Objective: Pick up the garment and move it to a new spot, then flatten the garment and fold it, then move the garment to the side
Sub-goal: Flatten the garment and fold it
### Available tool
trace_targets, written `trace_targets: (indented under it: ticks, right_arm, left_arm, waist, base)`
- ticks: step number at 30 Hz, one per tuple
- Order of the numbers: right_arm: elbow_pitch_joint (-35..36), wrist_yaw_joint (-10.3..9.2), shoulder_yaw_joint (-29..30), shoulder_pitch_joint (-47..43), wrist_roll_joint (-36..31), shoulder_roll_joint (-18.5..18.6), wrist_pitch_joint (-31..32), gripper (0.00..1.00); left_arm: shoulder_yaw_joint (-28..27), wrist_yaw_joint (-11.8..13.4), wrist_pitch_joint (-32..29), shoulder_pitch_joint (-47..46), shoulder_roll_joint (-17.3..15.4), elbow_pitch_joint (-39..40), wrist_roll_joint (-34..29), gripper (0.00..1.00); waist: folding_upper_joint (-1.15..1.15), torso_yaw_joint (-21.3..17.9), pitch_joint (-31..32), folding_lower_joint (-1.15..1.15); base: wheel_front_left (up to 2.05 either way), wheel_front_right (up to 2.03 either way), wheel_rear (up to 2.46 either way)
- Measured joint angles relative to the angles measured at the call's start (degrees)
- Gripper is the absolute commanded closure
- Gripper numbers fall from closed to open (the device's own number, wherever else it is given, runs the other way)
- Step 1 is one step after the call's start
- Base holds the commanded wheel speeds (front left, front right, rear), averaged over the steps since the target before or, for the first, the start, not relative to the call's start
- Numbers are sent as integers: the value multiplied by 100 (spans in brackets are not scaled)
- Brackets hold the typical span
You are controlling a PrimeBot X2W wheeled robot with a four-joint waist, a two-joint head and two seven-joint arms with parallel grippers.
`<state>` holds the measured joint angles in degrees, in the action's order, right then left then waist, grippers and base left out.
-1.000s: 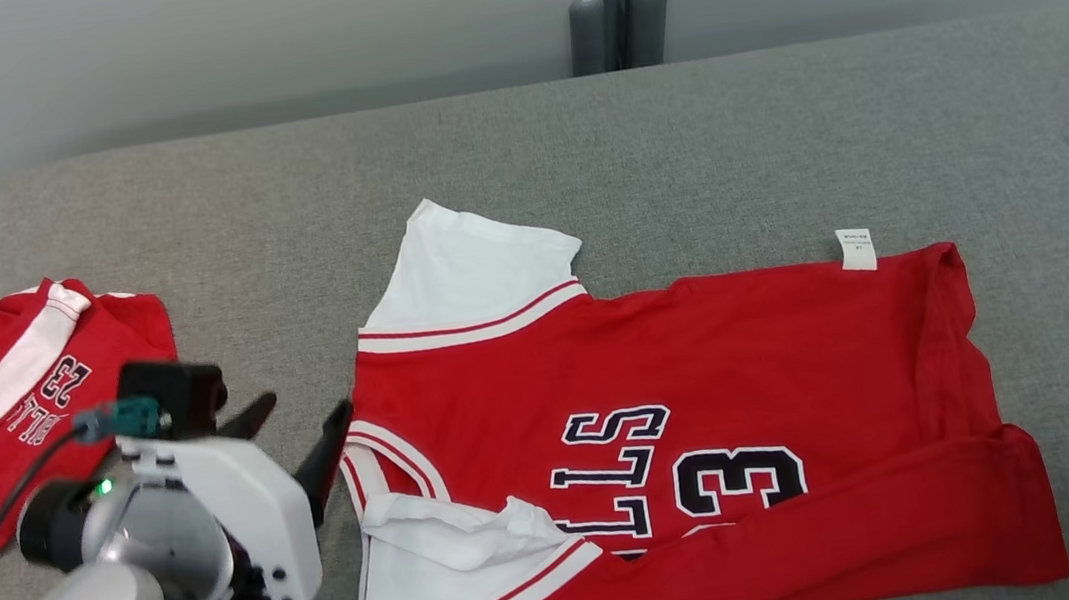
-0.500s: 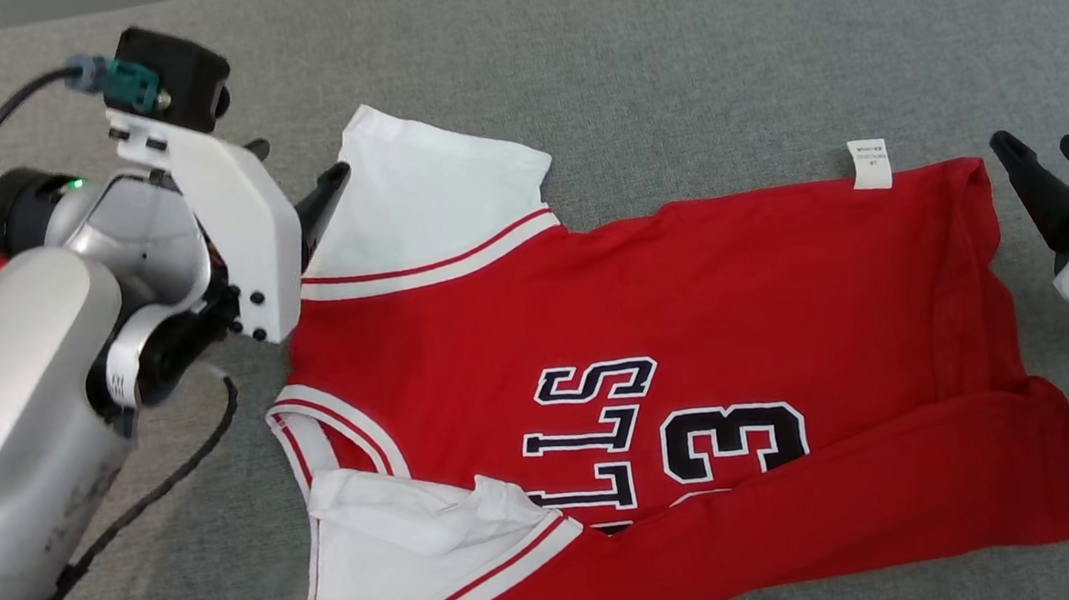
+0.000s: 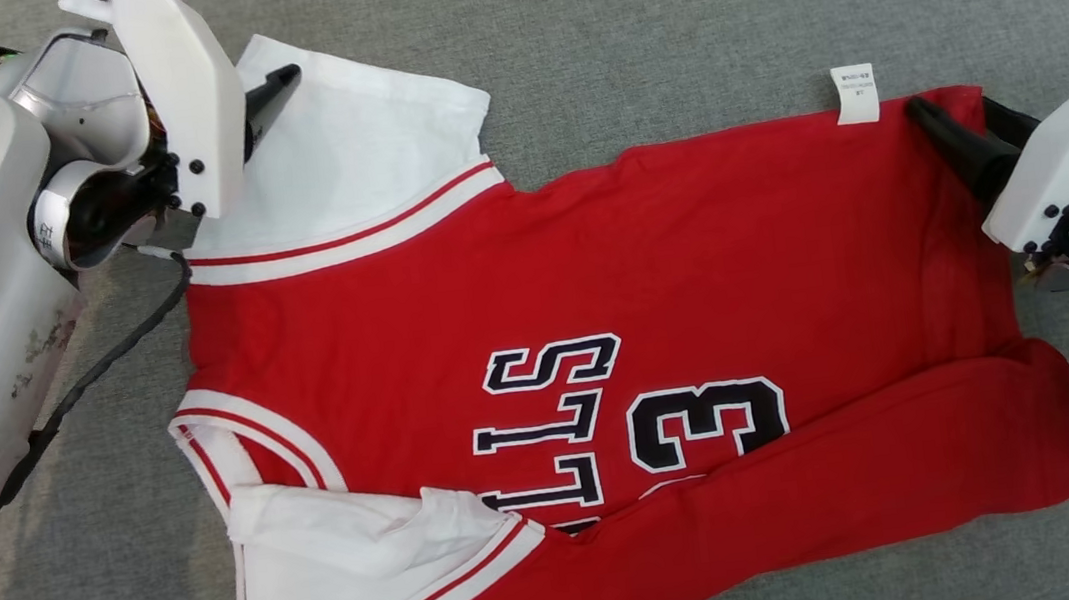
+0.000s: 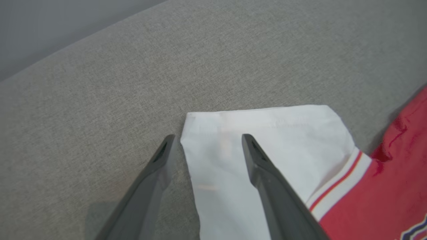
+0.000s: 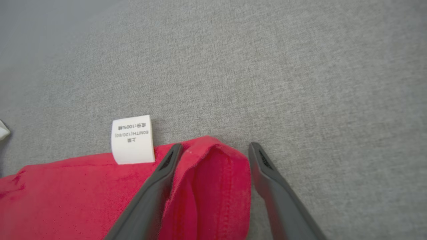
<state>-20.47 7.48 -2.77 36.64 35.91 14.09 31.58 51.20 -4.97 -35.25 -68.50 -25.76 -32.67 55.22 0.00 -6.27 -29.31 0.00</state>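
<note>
Head view gives the layout: red garment (image 3: 653, 276) flat mid-frame on the grey tabletop (image 3: 663, 14), lower edge folded up over the lettering. The wrist views add the detail: left gripper (image 4: 208, 136) spread, straddling the white sleeve (image 4: 283, 133) corner, and right gripper (image 5: 217, 145) spread astride the rolled red hem corner just beside the care label (image 5: 132, 139). In head view the wrist housing hides one left finger, the frame bottom cuts off the lower sleeve, fingertip contact with cloth is unclear, and bare tabletop lies open above the garment's top edge and at lower left.
</note>
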Motion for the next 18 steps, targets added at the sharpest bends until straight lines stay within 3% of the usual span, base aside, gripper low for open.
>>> trace_targets:
  ticks: [11,13,14,15,16,17,18]
  right_arm:
    - [-4,0,-627,190,460,132,-176,0]
    - [-31,0,-711,242,526,168,-189,26]
    - [-43,0,-737,269,570,188,-212,68]
    - [-56,-1,-769,283,608,214,-222,98]
    - [-69,-1,-802,292,627,238,-240,98]
    - [-86,0,-838,301,654,255,-250,100]
    - [-101,0,-882,301,669,268,-282,100]
  left_arm:
    - [-22,-103,-107,-272,99,-900,137,0]
    - [-23,-110,-110,-310,125,-994,143,3]
    - [-15,-131,-132,-339,143,-1026,164,46]
    - [-10,-142,-147,-358,155,-1046,186,89]
    - [-1,-153,-154,-366,166,-1059,188,89]
    - [12,-158,-160,-371,181,-1071,197,100]
    - [30,-163,-186,-371,198,-1078,215,100]
  waist:
    - [0,-276,-236,0]
    - [0,-279,-259,0]
    - [0,-276,-269,0]
    - [0,-268,-275,0]
    - [0,-258,-275,0]
    - [0,-249,-268,0]
    - [0,-238,-257,0]
  base:
    - [0,0,0]
    - [0,0,0]
    - [0,0,0]
    - [0,0,0]
    - [0,0,0]
    - [0,0,0]
    - [0,0,0]
